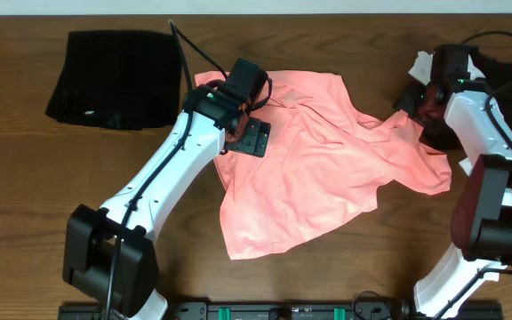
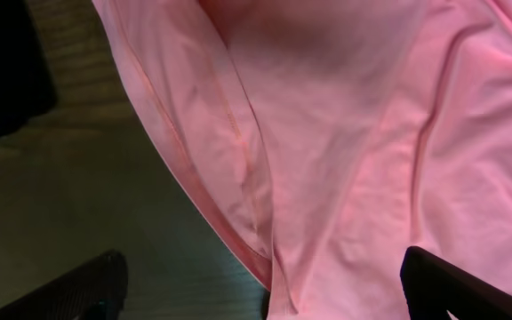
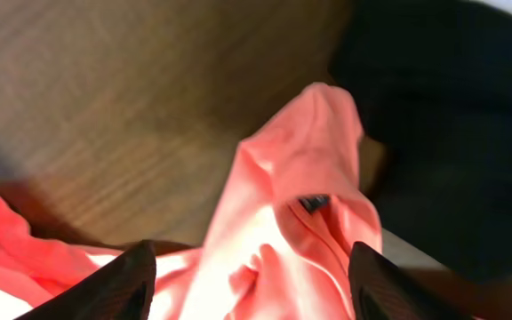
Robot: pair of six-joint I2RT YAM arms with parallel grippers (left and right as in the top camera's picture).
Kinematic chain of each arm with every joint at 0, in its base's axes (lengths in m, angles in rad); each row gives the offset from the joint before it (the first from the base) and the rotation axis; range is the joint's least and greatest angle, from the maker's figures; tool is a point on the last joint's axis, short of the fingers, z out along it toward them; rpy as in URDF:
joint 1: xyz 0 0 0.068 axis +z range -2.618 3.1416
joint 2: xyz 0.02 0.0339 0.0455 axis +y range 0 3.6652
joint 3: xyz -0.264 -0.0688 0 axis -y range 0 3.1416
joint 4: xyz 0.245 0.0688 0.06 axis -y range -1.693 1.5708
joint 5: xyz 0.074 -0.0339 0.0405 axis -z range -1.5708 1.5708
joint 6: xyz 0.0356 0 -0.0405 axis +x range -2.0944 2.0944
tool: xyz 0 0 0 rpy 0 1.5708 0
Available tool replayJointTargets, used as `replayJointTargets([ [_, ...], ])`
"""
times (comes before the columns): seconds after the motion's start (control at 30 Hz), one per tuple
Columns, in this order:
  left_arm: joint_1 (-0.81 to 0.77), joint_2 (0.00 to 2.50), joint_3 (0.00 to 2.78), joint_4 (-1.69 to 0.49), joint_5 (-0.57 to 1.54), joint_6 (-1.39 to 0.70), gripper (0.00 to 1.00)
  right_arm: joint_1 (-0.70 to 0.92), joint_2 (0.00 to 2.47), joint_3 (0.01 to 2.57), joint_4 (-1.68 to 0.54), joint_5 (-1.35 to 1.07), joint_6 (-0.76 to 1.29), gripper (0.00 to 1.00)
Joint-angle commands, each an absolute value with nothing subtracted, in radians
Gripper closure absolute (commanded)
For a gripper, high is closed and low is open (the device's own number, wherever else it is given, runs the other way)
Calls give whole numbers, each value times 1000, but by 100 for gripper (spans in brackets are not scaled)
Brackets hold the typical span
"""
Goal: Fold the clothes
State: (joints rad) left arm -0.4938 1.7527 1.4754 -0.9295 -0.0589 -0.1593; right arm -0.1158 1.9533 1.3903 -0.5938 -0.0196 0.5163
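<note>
The salmon-pink T-shirt (image 1: 318,169) lies crumpled and partly spread in the middle of the table. My left gripper (image 1: 249,135) hangs over its upper left edge. In the left wrist view the jaws (image 2: 269,298) are wide open, with the shirt's hem (image 2: 238,151) and bare table between them. My right gripper (image 1: 419,102) is at the shirt's right end. Its jaws (image 3: 247,284) are open around a raised fold of the shirt (image 3: 300,169). A neat black folded rectangle (image 1: 109,80) lies at the back left.
A black garment (image 1: 505,76) and a bit of white cloth (image 1: 423,64) lie at the back right, just behind the right gripper; the black one fills the right wrist view's upper right (image 3: 452,116). Brown wooden table (image 1: 43,196) surrounds the clothes.
</note>
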Motion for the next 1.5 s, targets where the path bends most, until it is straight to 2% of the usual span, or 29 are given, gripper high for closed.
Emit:
replayJointTargets([
  [0.0,-495,1752,1482,-935,-60,-151,2,-129,1983,1398,-574,-51,546,38],
  [0.53,-494,1752,1481,-935,-60,-151,2,-127,2028,1397,-410,4,483,89],
  [0.6,-495,1752,1481,-934,-60,-151,2,-127,2027,1397,-376,4,453,98],
  [0.83,-494,1752,1481,-935,-60,-151,2,-156,1999,1398,-295,4,448,99],
  [1.2,-494,1753,1481,-934,-60,-151,2,-246,1926,1398,-326,90,455,99],
  [1.23,-495,1755,1481,-934,-60,-151,2,-249,1926,1398,-325,80,443,86],
  [1.3,-494,1759,1481,-934,-60,-151,2,-249,1926,1398,-318,57,380,30],
  [1.37,-495,1765,1481,-934,-60,-151,2,-249,1926,1399,-331,54,333,1],
  [1.47,-495,1775,1481,-934,-60,-151,2,-261,1924,1399,-387,71,332,1],
])
